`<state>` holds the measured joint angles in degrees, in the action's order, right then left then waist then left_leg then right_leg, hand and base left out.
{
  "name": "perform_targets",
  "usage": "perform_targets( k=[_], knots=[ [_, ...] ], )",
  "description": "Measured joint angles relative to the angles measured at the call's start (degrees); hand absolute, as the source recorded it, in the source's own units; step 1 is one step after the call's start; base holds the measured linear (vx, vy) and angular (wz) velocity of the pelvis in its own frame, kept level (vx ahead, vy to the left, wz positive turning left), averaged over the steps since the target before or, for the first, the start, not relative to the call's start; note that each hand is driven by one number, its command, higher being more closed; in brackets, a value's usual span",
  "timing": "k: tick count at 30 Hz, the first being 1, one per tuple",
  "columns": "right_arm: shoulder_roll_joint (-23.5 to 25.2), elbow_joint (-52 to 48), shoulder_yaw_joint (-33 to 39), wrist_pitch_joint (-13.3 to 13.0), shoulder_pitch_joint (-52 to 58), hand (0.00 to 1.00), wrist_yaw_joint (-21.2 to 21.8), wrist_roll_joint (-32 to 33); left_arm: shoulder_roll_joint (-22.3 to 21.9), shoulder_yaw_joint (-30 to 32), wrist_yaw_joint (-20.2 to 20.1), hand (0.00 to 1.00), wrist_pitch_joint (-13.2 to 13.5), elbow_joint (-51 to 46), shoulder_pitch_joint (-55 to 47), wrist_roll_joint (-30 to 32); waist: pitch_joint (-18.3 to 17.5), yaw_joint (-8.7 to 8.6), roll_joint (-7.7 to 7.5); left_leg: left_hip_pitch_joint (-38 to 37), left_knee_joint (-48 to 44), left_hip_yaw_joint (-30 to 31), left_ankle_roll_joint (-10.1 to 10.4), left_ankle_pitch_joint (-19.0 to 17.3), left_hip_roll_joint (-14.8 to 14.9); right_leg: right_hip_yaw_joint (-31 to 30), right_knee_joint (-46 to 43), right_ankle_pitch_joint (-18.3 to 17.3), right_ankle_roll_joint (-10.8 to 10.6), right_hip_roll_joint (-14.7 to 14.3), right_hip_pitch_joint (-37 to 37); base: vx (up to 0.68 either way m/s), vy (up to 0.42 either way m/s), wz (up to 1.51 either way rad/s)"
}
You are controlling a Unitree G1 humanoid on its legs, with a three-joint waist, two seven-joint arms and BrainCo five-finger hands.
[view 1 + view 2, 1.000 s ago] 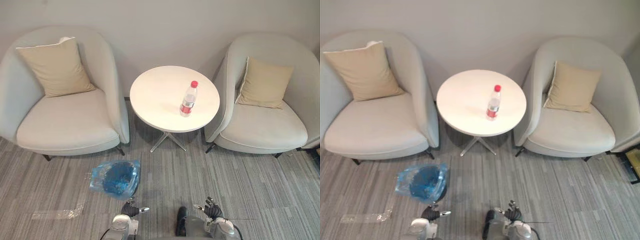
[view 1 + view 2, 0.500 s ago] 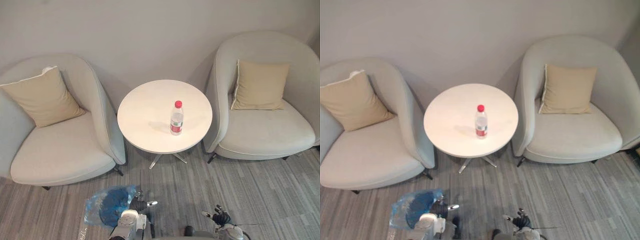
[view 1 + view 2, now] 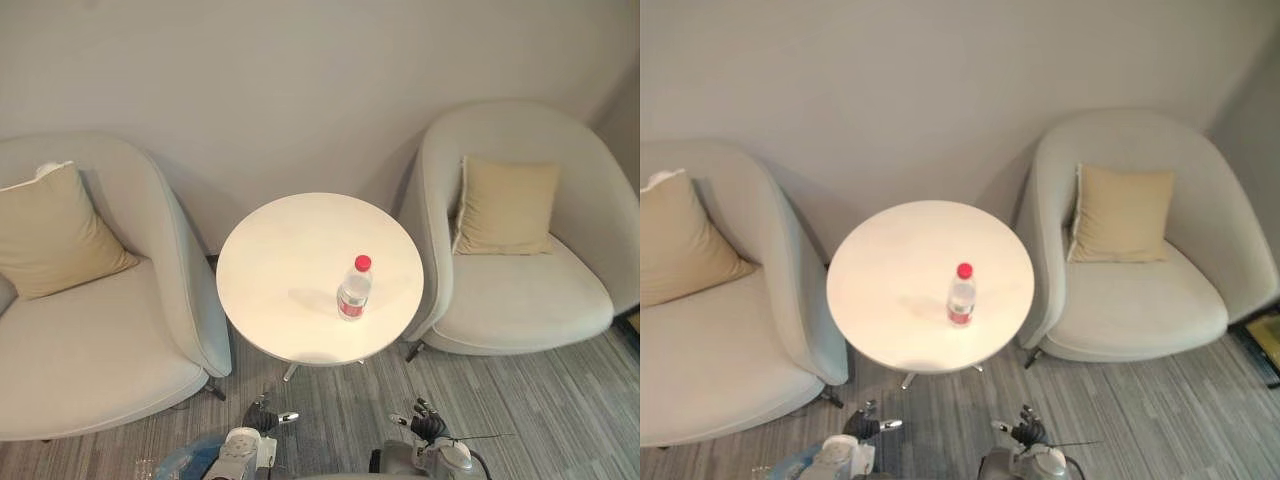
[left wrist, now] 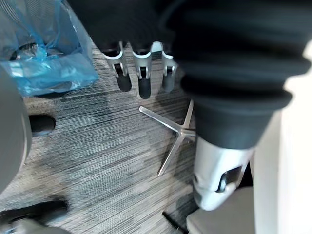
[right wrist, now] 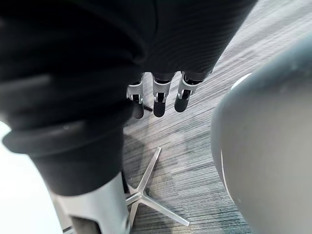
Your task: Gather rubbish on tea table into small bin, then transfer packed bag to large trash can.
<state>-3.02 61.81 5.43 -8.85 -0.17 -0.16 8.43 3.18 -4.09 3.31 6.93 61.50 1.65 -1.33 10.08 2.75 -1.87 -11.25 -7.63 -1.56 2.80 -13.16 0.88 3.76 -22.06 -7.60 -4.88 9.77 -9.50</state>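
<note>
1 clear plastic bottle [image 3: 353,290] with a red cap and red label stands upright on the round white tea table [image 3: 280,260], right of centre. On the floor [image 3: 530,400] near the left hand [image 4: 141,73], the small bin [image 4: 41,58] wears a blue bag; its contents cannot be made out. Left hand and right hand [image 5: 159,95] hang low with straight fingers, holding nothing.

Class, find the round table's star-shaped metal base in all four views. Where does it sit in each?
Left eye view: one leg of the metal base peeks out below the tabletop's near edge.
Right eye view: two legs show below the near edge.
Left wrist view: on the floor beyond the left hand.
Right wrist view: beyond the right hand.
Shared landmark: the grey striped carpet.
</note>
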Motion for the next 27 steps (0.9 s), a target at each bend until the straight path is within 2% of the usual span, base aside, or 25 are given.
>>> perform_targets(
  k=[1,2,4,6,10,11,12,14,18,24,27],
  knots=[
    [-1.0,0.1,0.2,-0.2,-0.2,0.00,-0.1,-0.1,-1.0,0.5,-0.1,0.00,0.0,0.3,0.1,0.0,-0.1,-0.26,2.33,0.5,-1.9,1.6,0.6,-0.9,2.5,0.6,0.5,0.3,0.7,-2.4,1.3,0.23,-0.253,0.23],
    [-1.2,0.3,0.3,-0.2,-0.1,0.00,0.0,-0.1,-1.1,0.5,-0.1,0.00,0.0,0.3,0.1,0.0,-0.1,-0.23,2.60,0.5,-2.2,1.9,0.6,-0.9,2.9,0.7,0.9,0.2,0.9,-2.8,1.7,0.23,-0.236,0.00],
    [-2.1,0.7,0.5,0.1,0.1,0.00,-0.1,-0.1,-2.2,0.8,-0.1,0.00,-0.1,1.3,0.1,0.0,-0.5,-0.22,4.33,0.4,-3.8,2.9,0.9,-0.7,5.3,1.8,3.7,0.1,2.0,-5.1,4.4,0.21,-0.219,-0.08],
    [-2.1,0.7,0.7,0.0,0.7,0.00,-0.4,0.0,-2.8,0.8,-0.1,0.00,-0.1,1.8,0.4,0.0,-0.7,-0.83,4.52,1.6,-5.8,4.2,1.9,-0.1,5.6,3.2,5.9,0.2,2.3,-5.4,6.2,0.12,-0.135,0.26],
    [-2.2,0.7,0.6,0.1,1.3,0.00,-0.9,0.1,-2.8,0.1,-0.1,0.00,-0.1,2.0,1.1,0.0,-0.6,-0.79,3.93,3.9,-7.4,3.7,3.9,1.2,6.1,5.5,9.7,1.2,2.8,-5.4,8.0,0.05,-0.074,0.33],
    [-2.2,0.7,0.6,0.1,1.4,0.00,-1.1,0.1,-2.5,-0.4,0.1,0.00,-0.1,2.0,1.2,0.0,-0.7,-0.80,3.83,4.4,-6.6,3.5,4.4,2.1,6.1,6.5,12.0,2.5,2.9,-5.4,8.8,0.02,-0.030,0.26],
    [-2.2,0.6,0.6,0.1,1.4,0.00,-1.1,0.1,-2.4,-0.5,0.1,0.00,-0.1,2.0,1.2,0.0,-0.8,-0.80,3.76,4.3,-6.1,3.5,4.4,2.4,6.1,6.7,12.8,2.8,2.9,-5.4,9.1,0.02,-0.024,0.27],
    [-1.8,-0.2,0.6,-0.1,1.4,0.00,-1.5,0.2,-1.7,-2.2,0.3,0.00,-0.1,2.0,1.2,0.0,-1.4,-0.83,3.13,4.1,-1.7,2.6,4.4,5.8,5.2,7.3,17.1,5.7,2.8,-4.7,9.7,0.00,-0.003,0.15],
    [-1.7,-3.3,-1.1,-0.2,1.4,0.00,-2.5,-1.3,-1.7,-2.6,0.4,0.00,-0.1,2.0,1.2,0.0,-1.5,-0.76,3.24,4.1,0.9,2.0,4.0,7.3,4.4,7.1,21.4,8.8,2.7,-4.6,9.9,-0.01,0.013,0.00],
    [-1.6,-19.6,-6.4,-1.5,5.5,0.00,-3.5,-6.1,-0.6,-3.1,1.5,0.00,-0.1,2.1,0.5,0.1,-2.0,-0.91,2.02,4.5,1.0,1.9,3.9,7.2,3.6,5.7,26.6,12.7,2.4,-4.4,11.6,-0.09,0.039,-0.09],
    [-1.9,-29.1,-6.7,-1.8,9.0,0.00,-4.5,-9.5,-0.5,-3.8,2.0,0.00,0.0,2.1,0.5,0.1,-2.0,-1.39,2.07,4.9,1.2,2.0,2.8,6.0,4.0,5.9,27.1,13.5,2.4,-4.9,11.5,-0.14,0.016,0.09]
  ],
)
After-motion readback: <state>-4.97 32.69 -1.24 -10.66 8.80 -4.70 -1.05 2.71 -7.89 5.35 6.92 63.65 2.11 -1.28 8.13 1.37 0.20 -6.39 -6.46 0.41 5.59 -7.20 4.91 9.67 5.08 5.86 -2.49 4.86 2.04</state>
